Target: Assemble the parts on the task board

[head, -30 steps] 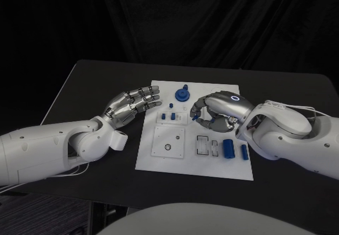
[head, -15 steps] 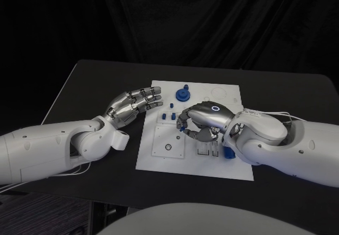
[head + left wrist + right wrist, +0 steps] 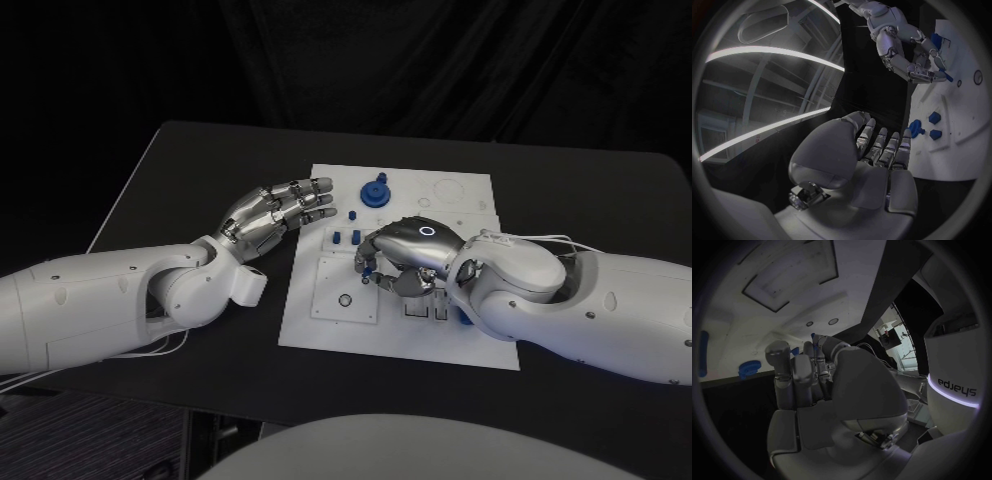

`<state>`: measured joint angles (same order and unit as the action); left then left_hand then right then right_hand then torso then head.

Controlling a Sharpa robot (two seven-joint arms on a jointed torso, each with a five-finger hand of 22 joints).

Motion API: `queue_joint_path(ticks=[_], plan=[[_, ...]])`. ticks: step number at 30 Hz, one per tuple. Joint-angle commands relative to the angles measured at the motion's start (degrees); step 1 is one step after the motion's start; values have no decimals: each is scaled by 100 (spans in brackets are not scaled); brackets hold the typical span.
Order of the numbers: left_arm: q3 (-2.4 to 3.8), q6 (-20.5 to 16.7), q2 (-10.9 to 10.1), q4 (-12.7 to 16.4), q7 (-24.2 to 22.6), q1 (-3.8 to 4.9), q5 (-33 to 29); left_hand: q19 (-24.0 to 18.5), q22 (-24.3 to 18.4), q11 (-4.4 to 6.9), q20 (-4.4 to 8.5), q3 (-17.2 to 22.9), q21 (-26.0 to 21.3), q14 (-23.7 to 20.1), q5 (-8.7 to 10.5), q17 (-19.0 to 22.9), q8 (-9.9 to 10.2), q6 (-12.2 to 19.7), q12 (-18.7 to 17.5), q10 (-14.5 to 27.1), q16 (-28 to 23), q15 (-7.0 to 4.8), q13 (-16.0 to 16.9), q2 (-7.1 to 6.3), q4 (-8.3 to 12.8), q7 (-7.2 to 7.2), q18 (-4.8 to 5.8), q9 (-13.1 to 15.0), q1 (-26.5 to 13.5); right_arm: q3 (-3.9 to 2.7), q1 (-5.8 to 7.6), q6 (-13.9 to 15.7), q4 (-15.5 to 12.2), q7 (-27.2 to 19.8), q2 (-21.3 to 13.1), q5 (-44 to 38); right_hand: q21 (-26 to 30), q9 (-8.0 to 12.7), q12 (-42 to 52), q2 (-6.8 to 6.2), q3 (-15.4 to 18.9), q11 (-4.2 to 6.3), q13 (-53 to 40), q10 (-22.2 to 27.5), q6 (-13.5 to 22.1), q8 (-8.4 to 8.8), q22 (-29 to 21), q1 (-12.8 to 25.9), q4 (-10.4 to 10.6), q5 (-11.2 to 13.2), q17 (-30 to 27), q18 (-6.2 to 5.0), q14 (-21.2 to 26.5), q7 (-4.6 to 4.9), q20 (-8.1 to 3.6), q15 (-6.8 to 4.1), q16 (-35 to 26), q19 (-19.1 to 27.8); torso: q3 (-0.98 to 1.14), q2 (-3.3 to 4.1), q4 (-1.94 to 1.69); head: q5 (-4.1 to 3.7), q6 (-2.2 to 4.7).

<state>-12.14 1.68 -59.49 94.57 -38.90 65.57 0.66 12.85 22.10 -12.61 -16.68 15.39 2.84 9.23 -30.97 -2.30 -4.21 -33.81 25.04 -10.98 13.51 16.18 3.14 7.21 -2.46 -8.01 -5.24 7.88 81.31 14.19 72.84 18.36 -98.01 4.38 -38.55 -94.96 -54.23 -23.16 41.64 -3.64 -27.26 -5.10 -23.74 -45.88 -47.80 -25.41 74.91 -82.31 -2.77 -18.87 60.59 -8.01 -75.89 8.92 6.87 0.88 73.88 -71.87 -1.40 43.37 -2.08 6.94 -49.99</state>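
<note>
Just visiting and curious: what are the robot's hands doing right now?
Left hand open, hovering at the task board's edge. Right hand over mid-board, pinching a small blue part. Nothing in the way.

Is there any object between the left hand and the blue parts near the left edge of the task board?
Nothing visible. The left hand hovers open at the task board's edge, and bare white board alone separates it from the small blue parts.

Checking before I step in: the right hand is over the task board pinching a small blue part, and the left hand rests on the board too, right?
Not quite. The head view shows the left hand open over the task board's edge, not resting on it. The right hand is over the board with a blue part.
</note>
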Motion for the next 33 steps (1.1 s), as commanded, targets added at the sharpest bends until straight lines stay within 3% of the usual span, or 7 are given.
queue_joint_path(ticks=[1,21,33], plan=[[3,84,13,12,-477,-10,-13,44,9,19,-15,30,33,-10,4,-10,-26,-42,35,-13,33,-5,2,7,-3,-9,85,8,-43,-4,-26,-62,18,110,11,-94,35,5,-29,-53,-3,-13,5,-6,36,34,493,6,-33,-33,-5,27,50,12,-12,0,-37,41,0,0,-1,-14,-1],[3,137,42,12,-439,-10,-13,89,34,22,-13,72,46,10,4,-13,-49,-135,55,-33,57,-1,5,15,0,-33,84,23,-60,-4,-100,-63,258,58,138,-96,65,9,-28,-59,-8,-14,10,-16,34,46,485,-2,-44,-47,-62,21,87,14,-11,1,-70,65,-1,-2,2,24,-1],[3,154,55,-8,-413,-10,-13,97,39,23,-13,78,48,12,6,-14,-53,-145,56,-35,59,-1,5,13,1,-38,84,24,-64,-4,-147,-62,244,25,143,-96,72,11,-29,-61,-9,-16,13,-19,28,50,483,-2,-46,-53,-74,19,98,15,-11,2,-77,73,-6,-4,-3,25,-1]])
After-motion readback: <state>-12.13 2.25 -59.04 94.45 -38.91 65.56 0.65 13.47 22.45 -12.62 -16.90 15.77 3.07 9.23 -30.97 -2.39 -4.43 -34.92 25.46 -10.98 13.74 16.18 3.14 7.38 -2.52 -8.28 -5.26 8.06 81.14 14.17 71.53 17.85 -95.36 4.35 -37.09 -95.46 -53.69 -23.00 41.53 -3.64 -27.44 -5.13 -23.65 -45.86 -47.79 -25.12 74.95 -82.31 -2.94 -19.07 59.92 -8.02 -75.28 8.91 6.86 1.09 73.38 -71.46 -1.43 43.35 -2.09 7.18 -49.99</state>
